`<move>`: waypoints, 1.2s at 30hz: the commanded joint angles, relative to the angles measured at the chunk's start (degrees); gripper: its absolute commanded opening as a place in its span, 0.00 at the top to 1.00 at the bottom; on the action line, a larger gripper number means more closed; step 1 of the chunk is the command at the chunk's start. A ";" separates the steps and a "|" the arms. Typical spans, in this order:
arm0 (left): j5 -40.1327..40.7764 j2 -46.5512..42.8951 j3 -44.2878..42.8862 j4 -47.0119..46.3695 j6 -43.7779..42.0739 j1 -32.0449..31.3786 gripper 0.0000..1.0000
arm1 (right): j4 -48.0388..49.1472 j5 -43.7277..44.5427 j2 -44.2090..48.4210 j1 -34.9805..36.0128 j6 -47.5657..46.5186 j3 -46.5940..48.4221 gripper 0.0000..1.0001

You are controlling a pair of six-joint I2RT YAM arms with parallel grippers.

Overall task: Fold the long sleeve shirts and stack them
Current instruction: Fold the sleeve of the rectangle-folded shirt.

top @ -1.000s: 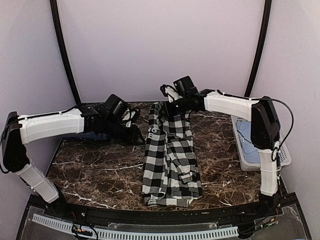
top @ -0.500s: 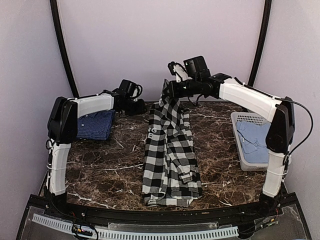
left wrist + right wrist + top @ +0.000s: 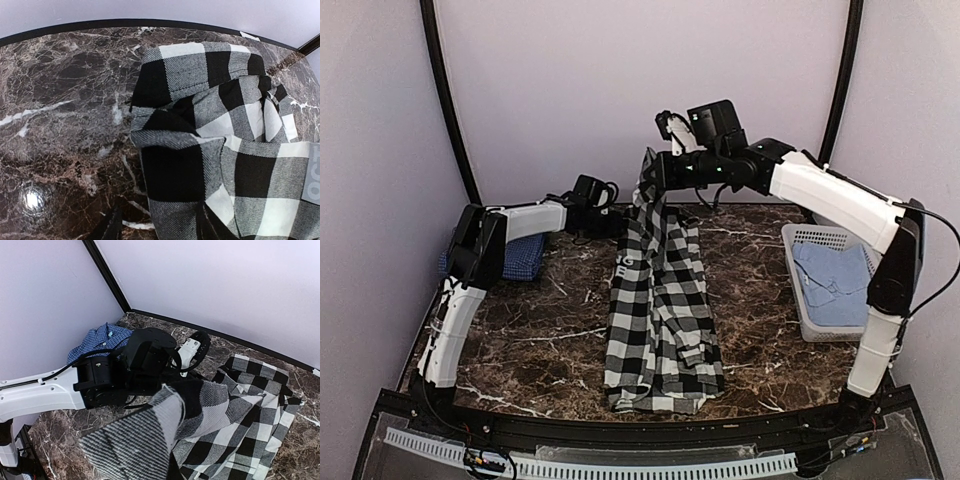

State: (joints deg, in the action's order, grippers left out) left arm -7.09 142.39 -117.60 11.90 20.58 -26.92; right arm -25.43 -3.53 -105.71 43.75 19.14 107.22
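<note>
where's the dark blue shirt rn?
Top view: dark blue shirt lies at the table's far-left corner, partly hidden behind the left arm, left of the black-and-white shirt.

Shirt (image 3: 655, 320) along table (image 3: 520, 340) centre, second shirt (image 3: 525, 258) far left, basket (image 3: 798, 300) right

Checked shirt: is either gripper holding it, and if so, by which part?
The right gripper holds the checked shirt by its far edge, which is raised off the table.
</note>
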 commanded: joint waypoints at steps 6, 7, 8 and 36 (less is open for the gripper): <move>-0.78 4.63 -7.04 -0.90 -0.66 -0.07 0.71 | 2.41 3.27 4.56 1.52 1.07 -4.03 1.00; -0.93 4.73 -7.23 -1.13 -0.81 -0.02 0.75 | 2.14 3.27 4.65 1.54 0.89 -4.05 1.00; -1.02 4.87 -7.26 -1.52 -0.89 0.01 0.79 | 1.99 3.34 4.69 1.60 0.73 -4.04 1.00; -3.51 1.53 -1.37 -4.84 2.54 7.24 0.98 | 0.43 -5.70 5.36 2.43 -6.75 -15.53 1.00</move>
State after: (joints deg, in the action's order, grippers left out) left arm -9.89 147.44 -119.79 7.77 21.28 -19.97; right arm -24.84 -3.46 -98.59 45.36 16.08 92.88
